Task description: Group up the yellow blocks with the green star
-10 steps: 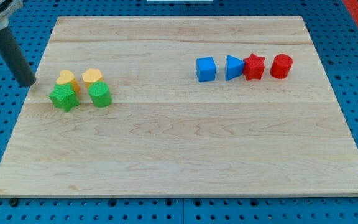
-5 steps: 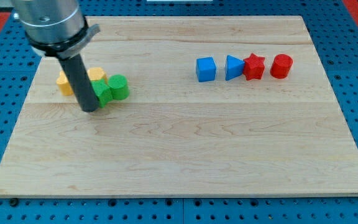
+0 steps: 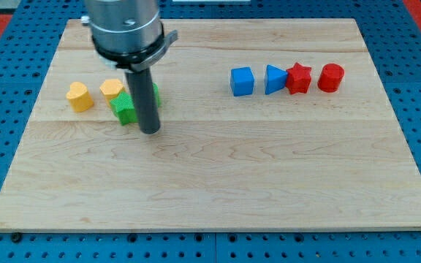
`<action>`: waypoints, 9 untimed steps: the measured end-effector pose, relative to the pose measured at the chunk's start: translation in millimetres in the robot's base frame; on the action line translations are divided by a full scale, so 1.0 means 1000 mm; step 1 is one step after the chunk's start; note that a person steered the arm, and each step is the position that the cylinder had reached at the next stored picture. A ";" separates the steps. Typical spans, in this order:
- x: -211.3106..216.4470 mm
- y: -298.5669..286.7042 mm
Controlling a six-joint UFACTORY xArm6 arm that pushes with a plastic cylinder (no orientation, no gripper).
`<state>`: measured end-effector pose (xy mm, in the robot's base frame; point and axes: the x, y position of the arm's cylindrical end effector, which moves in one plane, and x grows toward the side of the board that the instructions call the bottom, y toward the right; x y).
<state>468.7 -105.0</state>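
Green star (image 3: pixel 123 109) just off the view's left of my tip (image 3: pixel 150 131), touching or nearly touching the rod, a little toward the view's top from the tip's end. Only partly seen, so the star outline reads roughly (points blurred by the rod's edge). Second green block (image 3: pixel 154 95) behind the rod, toward the view's top of the tip, mostly hidden; shape not clear.

First yellow block (image 3: pixel 110 89) up and to the view's left of the tip, pressed against the star's upper left side. Second yellow block (image 3: pixel 80 96) farther to the view's left, apart from the first yellow one and from the star, with bare wood between. First yellow shape a hexagon, second rounded with a notch, heart-like.

No jaws or fingers on this arm: just a straight dark rod under a grey metal cylinder, nothing pinched or held, tip down on the board (image 3: pixel 210 190).

Well off to the view's right of the tip, and nearer the view's top, a row of four: blue cube (image 3: pixel 243 81), blue triangle (image 3: pixel 275 79), red star (image 3: pixel 298 78), red cylinder (image 3: pixel 331 77). Triangle and red star touching; cube and cylinder each with a small gap from their neighbours.

Blue pegboard (image 3: pixel 6 146) around the board on all sides.
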 end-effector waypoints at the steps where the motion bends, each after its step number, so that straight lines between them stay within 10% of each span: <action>1: -0.013 0.021; 7: 0.014 -0.143; 9: -0.049 -0.173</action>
<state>419.3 -278.1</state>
